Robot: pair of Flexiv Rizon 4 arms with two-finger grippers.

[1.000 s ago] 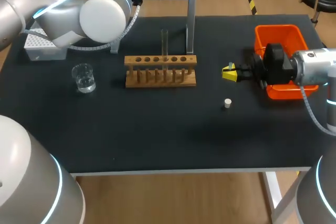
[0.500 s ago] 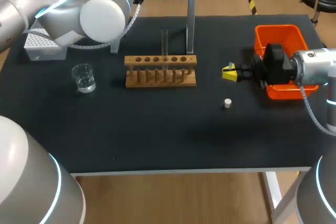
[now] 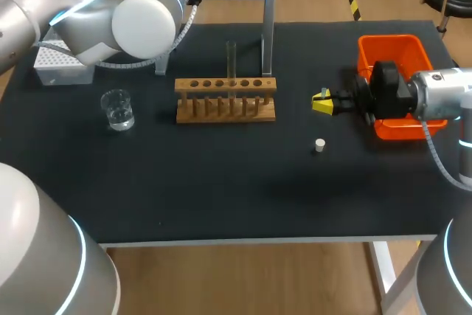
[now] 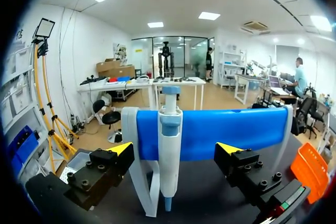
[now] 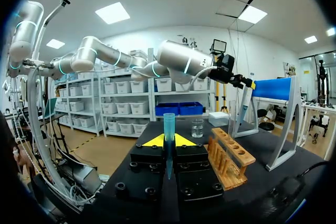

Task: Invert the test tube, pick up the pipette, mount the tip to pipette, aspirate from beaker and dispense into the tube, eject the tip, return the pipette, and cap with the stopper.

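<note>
Our left claw [image 4: 175, 149] gapes wide at the far side of the desk [image 3: 221, 189], its 2 fingers flanking the hanging pipette [image 4: 169, 145] without touching it. Our right claw [image 5: 168, 141] pinches a blue pipette tip [image 5: 168, 124]. The test tube [image 3: 231, 60] stands upright in the wooden rack [image 3: 226, 99].

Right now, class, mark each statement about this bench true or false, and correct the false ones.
1. The pipette hangs on the blue stand. True.
2. The left gripper is shut on the pipette. False: its fingers stand open on either side, apart from it.
3. The right gripper holds a blue tip. True.
4. The stopper caps the test tube. False: it lies on the table.
5. The beaker stands inside the rack. False: it stands beside it.
</note>
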